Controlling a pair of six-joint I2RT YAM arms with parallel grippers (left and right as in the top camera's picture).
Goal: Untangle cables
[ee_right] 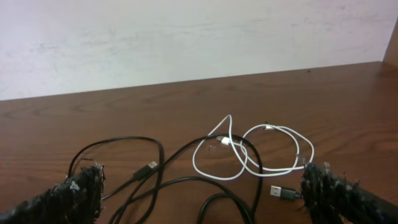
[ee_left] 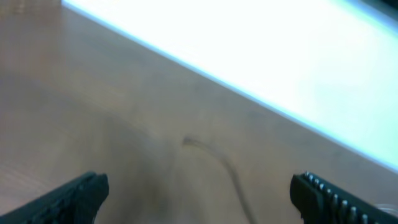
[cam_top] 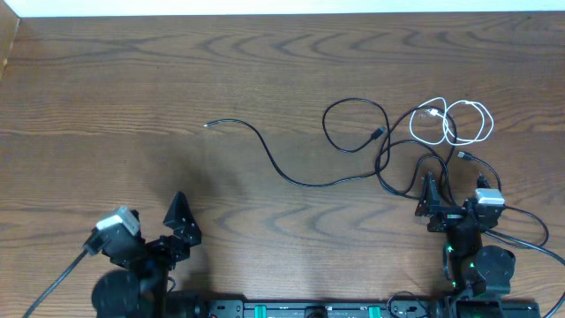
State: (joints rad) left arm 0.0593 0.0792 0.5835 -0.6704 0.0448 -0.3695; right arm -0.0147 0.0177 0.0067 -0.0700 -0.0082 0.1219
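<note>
Several thin black cords point(cam_top: 388, 168) and one looped white cord point(cam_top: 452, 124) lie crossed on the right of the brown wooden table point(cam_top: 132, 79), just before the right claw point(ee_right: 202, 176), so the untangling looks barely begun, with left claw point(ee_left: 200, 183) and right both gaping wide and empty.

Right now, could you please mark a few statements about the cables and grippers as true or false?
1. The left gripper and the right gripper are both open and empty. True.
2. The white cable lies at the left of the table. False: it lies at the right, near the right gripper.
3. One black cable trails leftward, away from the rest. True.
4. The white cable lies straight. False: it is looped.
</note>
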